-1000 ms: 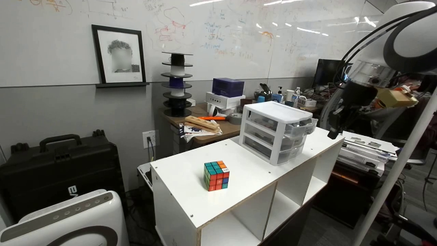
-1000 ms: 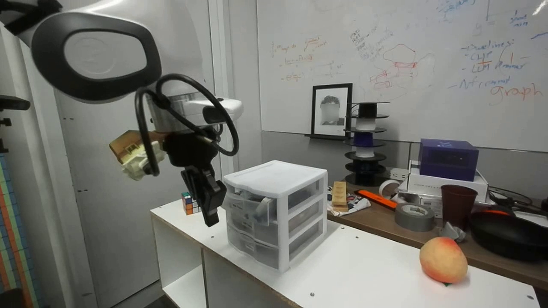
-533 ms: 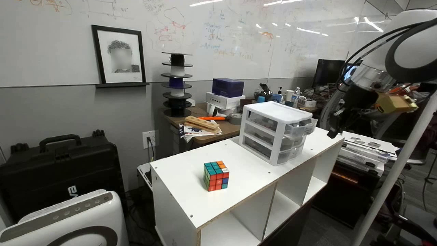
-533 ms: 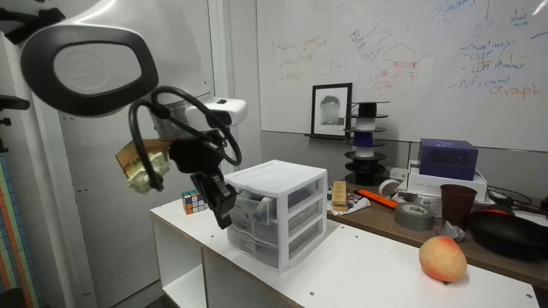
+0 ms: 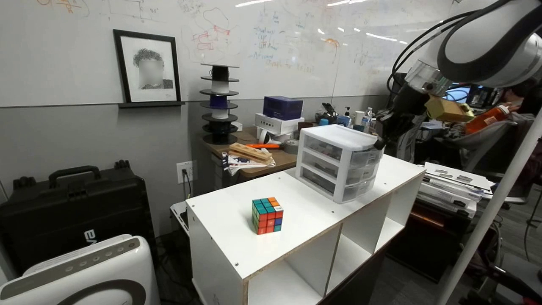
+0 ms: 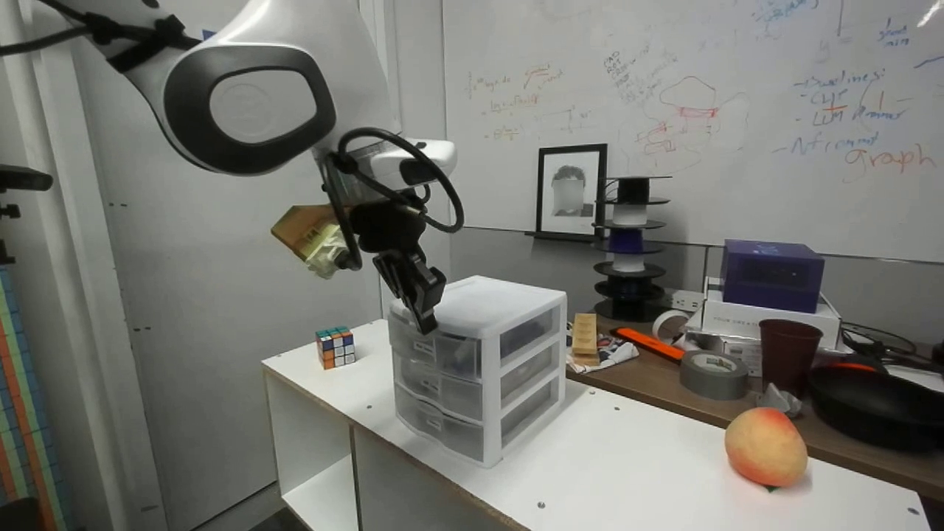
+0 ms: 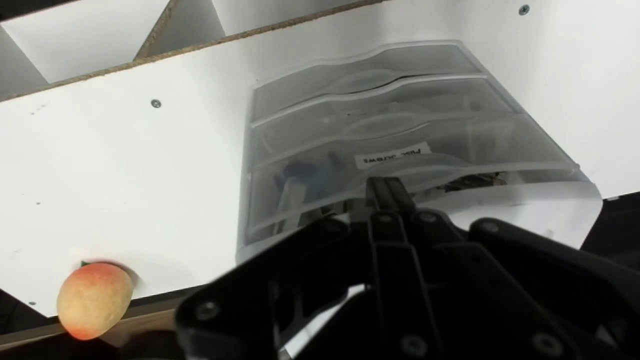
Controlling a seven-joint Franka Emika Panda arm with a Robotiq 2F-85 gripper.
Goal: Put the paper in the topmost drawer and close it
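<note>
Presumably closing step: top drawer (image 6: 456, 357), nearly home; fingers (image 7: 376, 194), together, empty; next move likely needs a straight push

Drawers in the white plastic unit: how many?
3, stacked in the white plastic unit: topmost drawer, middle drawer directly below it, bottom drawer lowest. All fronts show; none seems hidden.

Robot arm (image 6: 254, 110) angled downward, black gripper (image 6: 427, 326) tilted, two fingers (image 7: 377, 193) together.
</note>
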